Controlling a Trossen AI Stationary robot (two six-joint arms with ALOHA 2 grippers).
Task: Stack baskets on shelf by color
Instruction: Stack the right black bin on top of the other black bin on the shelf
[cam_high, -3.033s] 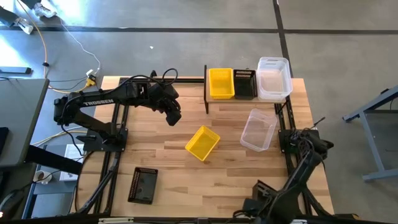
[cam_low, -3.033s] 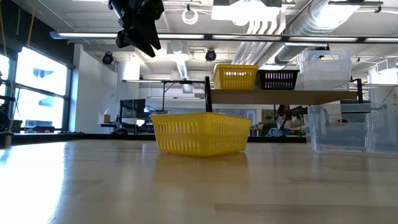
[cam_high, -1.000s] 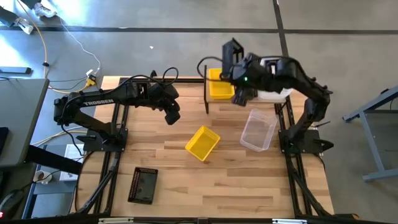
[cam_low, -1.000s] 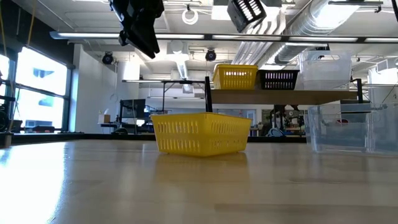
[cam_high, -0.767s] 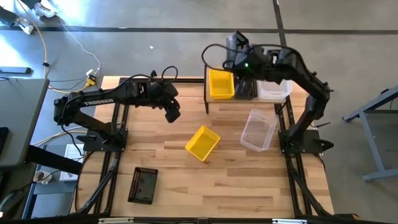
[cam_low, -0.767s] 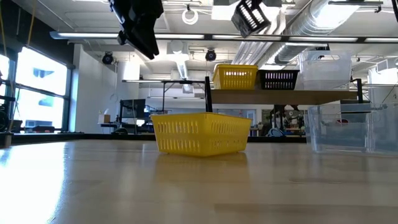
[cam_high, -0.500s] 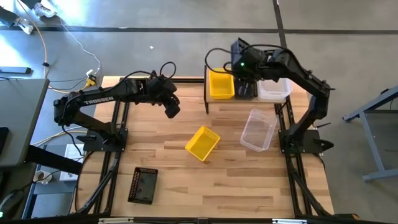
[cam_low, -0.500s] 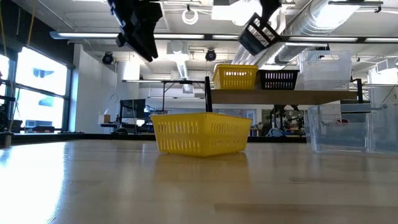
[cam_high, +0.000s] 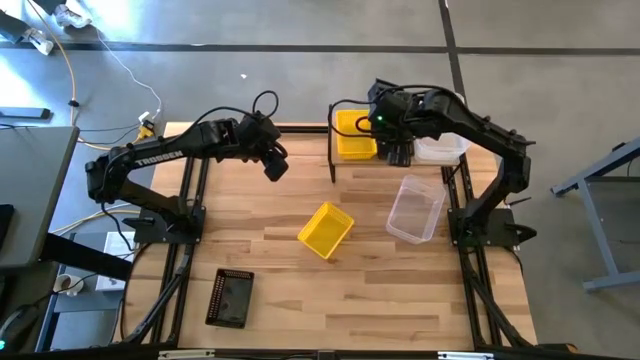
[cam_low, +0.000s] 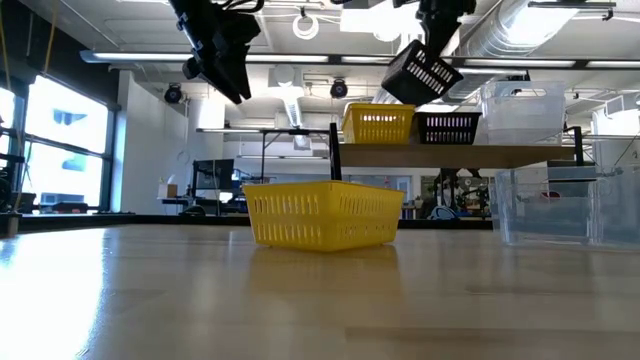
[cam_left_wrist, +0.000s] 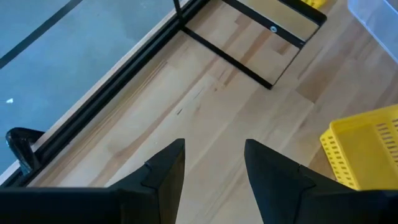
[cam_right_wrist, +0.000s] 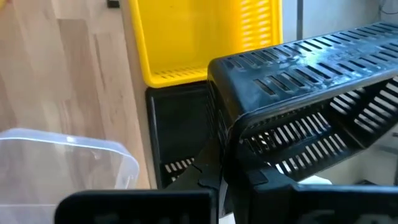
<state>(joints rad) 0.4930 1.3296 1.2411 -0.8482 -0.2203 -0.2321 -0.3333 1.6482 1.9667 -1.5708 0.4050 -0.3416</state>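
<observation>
Your right gripper (cam_low: 432, 42) has its jaws clenched on the rim of a black basket (cam_low: 422, 73), holding it tilted in the air above the shelf (cam_low: 450, 155), over the black basket already on the shelf (cam_low: 447, 128); the right wrist view shows the carried one hanging just above that basket, with the yellow basket on the shelf (cam_right_wrist: 202, 37) right beside it. On the shelf you have, in a row, the yellow one, the black one, and a clear basket (cam_high: 441, 146) partly hidden by the right arm. Your left gripper (cam_high: 274, 165) hovers over the far left part of the table (cam_high: 270, 290), jaws parted and holding nothing, as the left wrist view shows bare wood between its fingers (cam_left_wrist: 165, 174). Lying on the table you have a loose yellow basket (cam_high: 326, 229) near the middle, sitting askew, a loose clear basket (cam_high: 416, 209) to its right just in front of the shelf, and another black basket (cam_high: 230, 298) near the front left edge, well apart from the others.
</observation>
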